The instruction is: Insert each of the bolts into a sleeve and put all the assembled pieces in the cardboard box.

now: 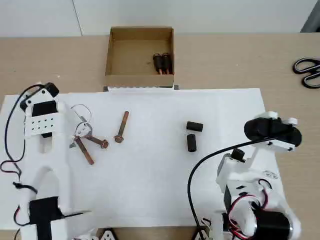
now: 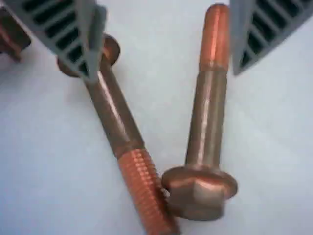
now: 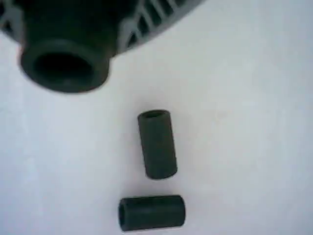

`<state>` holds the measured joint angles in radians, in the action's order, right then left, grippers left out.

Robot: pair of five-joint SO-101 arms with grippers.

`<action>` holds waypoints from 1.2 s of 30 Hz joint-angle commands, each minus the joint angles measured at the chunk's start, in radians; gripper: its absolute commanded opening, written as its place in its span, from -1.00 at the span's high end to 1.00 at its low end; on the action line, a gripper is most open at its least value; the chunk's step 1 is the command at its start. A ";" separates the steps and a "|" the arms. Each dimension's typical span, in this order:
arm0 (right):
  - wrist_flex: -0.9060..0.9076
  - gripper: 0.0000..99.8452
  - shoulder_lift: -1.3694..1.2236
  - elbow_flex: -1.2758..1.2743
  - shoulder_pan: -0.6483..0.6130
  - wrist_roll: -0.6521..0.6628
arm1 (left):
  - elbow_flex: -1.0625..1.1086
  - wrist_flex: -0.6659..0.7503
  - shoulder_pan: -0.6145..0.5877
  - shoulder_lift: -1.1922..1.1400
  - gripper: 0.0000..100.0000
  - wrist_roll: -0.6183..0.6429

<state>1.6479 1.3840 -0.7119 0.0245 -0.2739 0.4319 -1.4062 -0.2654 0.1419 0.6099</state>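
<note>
As the bolts [image 2: 205, 122] looked stiff, smooth and fairly heavy, the plain shank seemed the surest hold — they lay apart from the box [image 1: 107, 55], to its left, between the left gripper's [image 2: 164, 73] spread fingers [image 2: 73, 29]; the right gripper [image 3: 73, 34] clasped a sleeve [image 3: 63, 68].

The open cardboard box [image 1: 116, 55] stands at the counter's [image 1: 230, 55] far edge. Two assembled pieces [image 1: 162, 63] lie side by side against its right wall. Two coppery flange-head bolts [image 1: 85, 151] lie in a V at left, one's head touching the other's thread. A third bolt [image 1: 121, 127] lies apart, to their right. Two black sleeves [image 1: 194, 126] lie close together, crosswise to each other. A third sleeve [image 3: 63, 63], bore open, seems held by the right fingers [image 3: 146, 24].
</note>
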 commanded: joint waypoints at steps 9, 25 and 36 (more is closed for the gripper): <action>-0.018 0.99 -0.005 0.006 0.010 -0.011 | -0.025 0.046 -0.008 0.002 0.65 0.000; -0.016 0.99 -0.005 0.006 0.010 -0.012 | 0.051 0.138 -0.009 0.002 0.76 -0.014; -0.013 0.99 -0.005 0.000 0.012 -0.055 | 0.091 0.189 -0.009 0.000 0.76 -0.014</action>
<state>1.6479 1.3840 -0.7150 0.0292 -0.3168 0.5148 -1.2513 -0.2670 0.1389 0.6022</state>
